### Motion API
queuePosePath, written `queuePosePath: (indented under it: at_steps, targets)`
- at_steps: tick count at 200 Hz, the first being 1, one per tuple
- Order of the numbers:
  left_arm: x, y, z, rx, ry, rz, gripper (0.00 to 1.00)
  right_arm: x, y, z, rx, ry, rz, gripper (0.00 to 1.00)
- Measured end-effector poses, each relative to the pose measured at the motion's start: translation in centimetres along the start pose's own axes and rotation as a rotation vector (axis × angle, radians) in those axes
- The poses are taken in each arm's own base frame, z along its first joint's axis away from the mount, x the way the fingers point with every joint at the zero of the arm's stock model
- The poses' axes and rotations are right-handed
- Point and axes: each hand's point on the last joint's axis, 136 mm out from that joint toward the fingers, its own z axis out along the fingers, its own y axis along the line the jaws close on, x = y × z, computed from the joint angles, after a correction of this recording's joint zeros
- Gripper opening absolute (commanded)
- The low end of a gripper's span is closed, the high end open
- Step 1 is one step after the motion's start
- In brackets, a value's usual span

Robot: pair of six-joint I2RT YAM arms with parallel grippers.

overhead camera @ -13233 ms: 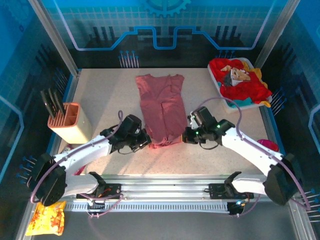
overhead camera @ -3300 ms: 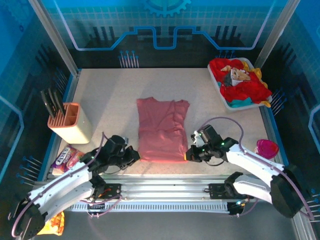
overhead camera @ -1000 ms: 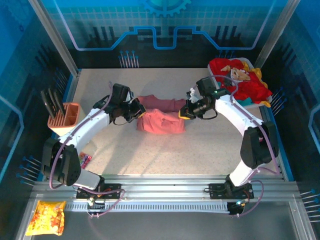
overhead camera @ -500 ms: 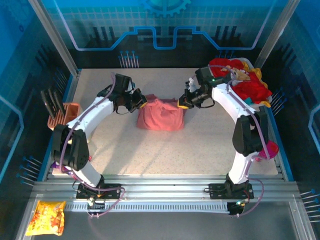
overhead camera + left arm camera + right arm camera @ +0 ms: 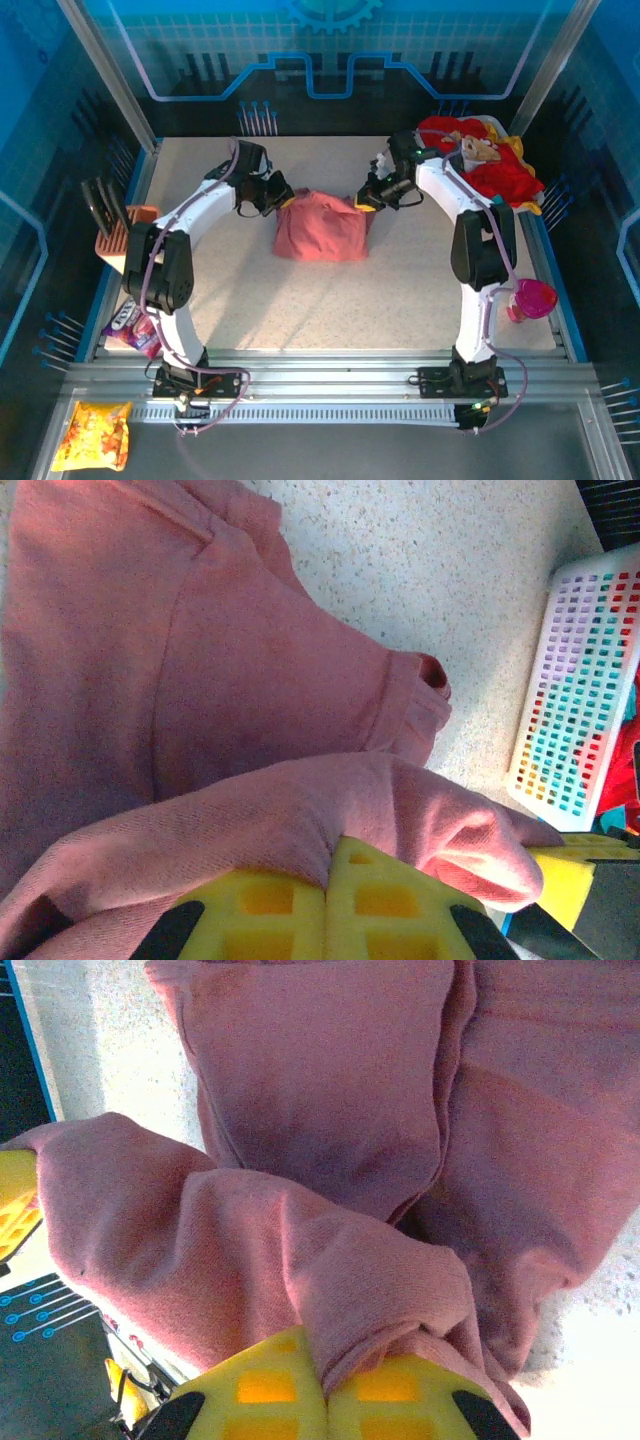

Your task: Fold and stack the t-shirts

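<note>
Speckled bench [image 5: 400, 290] lies beneath both arms, and the left fingers [image 5: 284, 197] and right fingers [image 5: 362, 204] are each clamped on a corner of the pink t-shirt [image 5: 320, 232] bunched between them; uneven release would likely skew the fold

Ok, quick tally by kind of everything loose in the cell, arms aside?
pink t-shirt, on the table: 1
white tray, holding heaped clothes too tangled to count: 1
knife block: 1
snack packets: 2
pink cup: 1
Total: 6
</note>
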Motion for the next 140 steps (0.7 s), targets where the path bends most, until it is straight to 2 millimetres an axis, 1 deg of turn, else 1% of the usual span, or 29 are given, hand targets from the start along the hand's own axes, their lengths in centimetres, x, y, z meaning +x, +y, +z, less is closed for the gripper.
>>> queuePosePath:
  at_steps: [31,67,74,85,93,103,108,109,113,120,130,140]
  targets:
    - [-0.8,0.5,1.1,-0.010,0.006,-0.006,0.00,-1.3,-0.1,0.9,0.000,0.001,-0.006,0.07]
    - [-1.8,2.0,2.7,-0.028,0.015,-0.031,0.00,-2.4,-1.1,2.5,0.011,0.013,0.008,0.08]
    - [-2.2,2.2,3.0,-0.029,0.012,-0.034,0.04,-2.8,-1.2,2.9,0.010,0.012,0.007,0.09]
    - [-2.8,2.4,3.3,-0.029,0.006,-0.039,0.12,-3.6,-1.4,3.4,0.010,0.011,0.008,0.14]
    - [-3.3,2.5,3.5,-0.028,0.003,-0.036,0.18,-4.1,-1.4,3.8,0.010,0.008,0.008,0.21]
    - [-4.1,2.4,3.8,-0.023,-0.004,-0.036,0.33,-4.7,-1.6,4.2,0.009,0.006,-0.001,0.32]
    - [-4.6,2.2,3.9,-0.018,-0.009,-0.025,0.41,-5.1,-1.7,4.4,0.010,0.004,0.004,0.34]
    - [-4.6,2.2,3.9,-0.018,-0.010,-0.026,0.45,-5.1,-1.7,4.4,0.009,0.004,0.004,0.35]
    - [-5.0,2.1,4.0,-0.014,-0.013,-0.028,0.52,-5.4,-1.8,4.5,0.011,0.001,-0.001,0.37]
    - [-5.5,2.0,4.1,-0.011,-0.020,-0.022,0.57,-5.7,-2.0,4.7,0.013,-0.002,0.002,0.42]
    - [-6.0,1.9,4.2,-0.004,-0.023,-0.026,0.60,-6.0,-2.3,4.8,0.017,-0.003,-0.002,0.59]
    - [-6.4,1.8,4.2,0.000,-0.026,-0.019,0.64,-6.1,-2.6,4.6,0.023,-0.004,0.013,0.66]
